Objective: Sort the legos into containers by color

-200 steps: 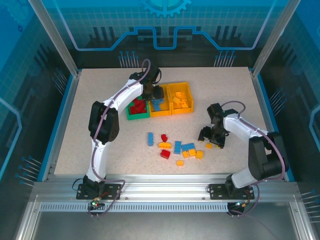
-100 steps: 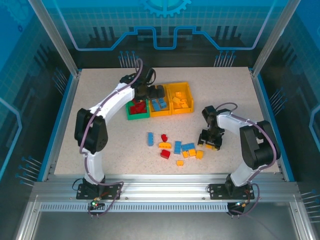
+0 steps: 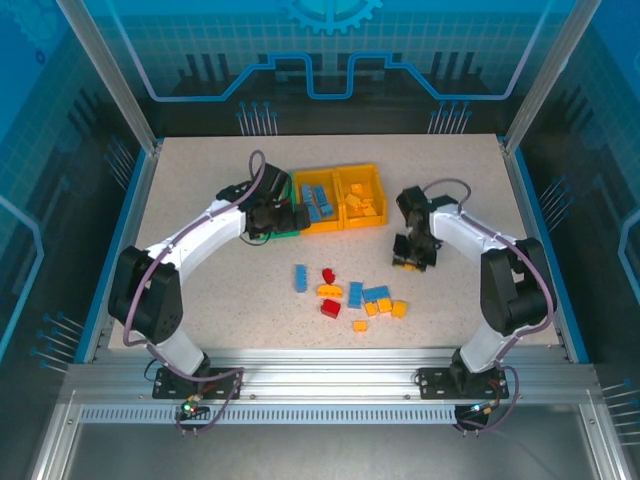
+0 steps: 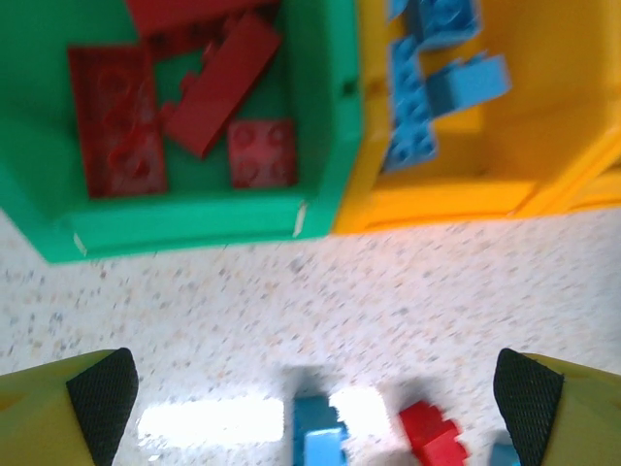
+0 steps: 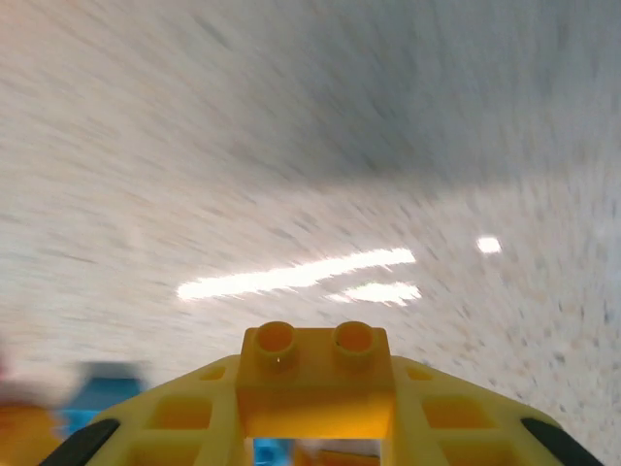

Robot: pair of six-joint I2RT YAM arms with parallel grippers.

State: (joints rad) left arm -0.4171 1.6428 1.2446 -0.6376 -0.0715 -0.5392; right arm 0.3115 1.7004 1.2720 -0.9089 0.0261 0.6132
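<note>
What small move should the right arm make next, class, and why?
Probably swing across to the rightmost bin and stop above it. The right gripper is shut on a yellow-orange brick, and that bin holds the other yellow-orange bricks.

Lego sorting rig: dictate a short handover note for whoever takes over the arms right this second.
Left gripper: open and empty, over the table just in front of the green bin.
Right gripper: shut on a yellow-orange brick, between the loose bricks and the right bin.
Done: red bricks in the green bin, blue bricks in the middle bin, yellow-orange pieces in the right bin.
Left: drop the held brick in the right bin, then sort the loose bricks, red, blue and yellow-orange, lying in front of the bins.
</note>
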